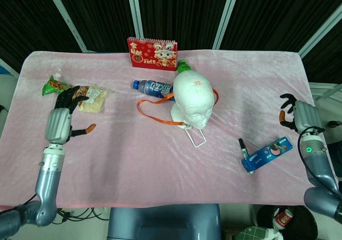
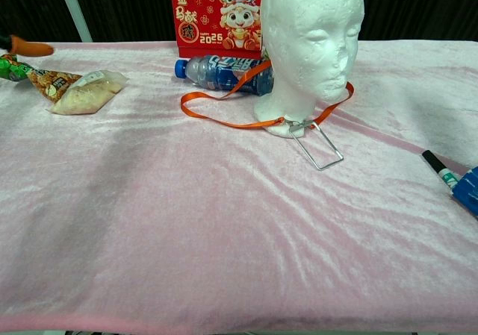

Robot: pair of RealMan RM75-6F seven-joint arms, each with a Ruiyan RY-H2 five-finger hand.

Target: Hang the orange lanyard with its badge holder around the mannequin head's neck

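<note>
Orange lanyard (image 1: 155, 111) is hanging around the white mannequin head (image 1: 193, 98) at its neck, trailing onto the pink cloth (image 1: 160, 165), its clear badge holder (image 1: 196, 134) lying in front. Left hand (image 1: 60, 121) and right hand (image 1: 295, 113) are hovering at opposite table edges, the left's fingers spread, the right's half curled, gripping nothing.

The white mannequin head (image 2: 314, 48) stands upright on the pink-covered bench (image 2: 224, 238), with the orange lanyard (image 2: 224, 100) looped around its neck and trailing off to one side. The clear badge holder (image 2: 321, 147) lies flat just before its base. Behind it lie a water bottle (image 2: 220, 72) and a red calendar (image 2: 218, 18).
</note>
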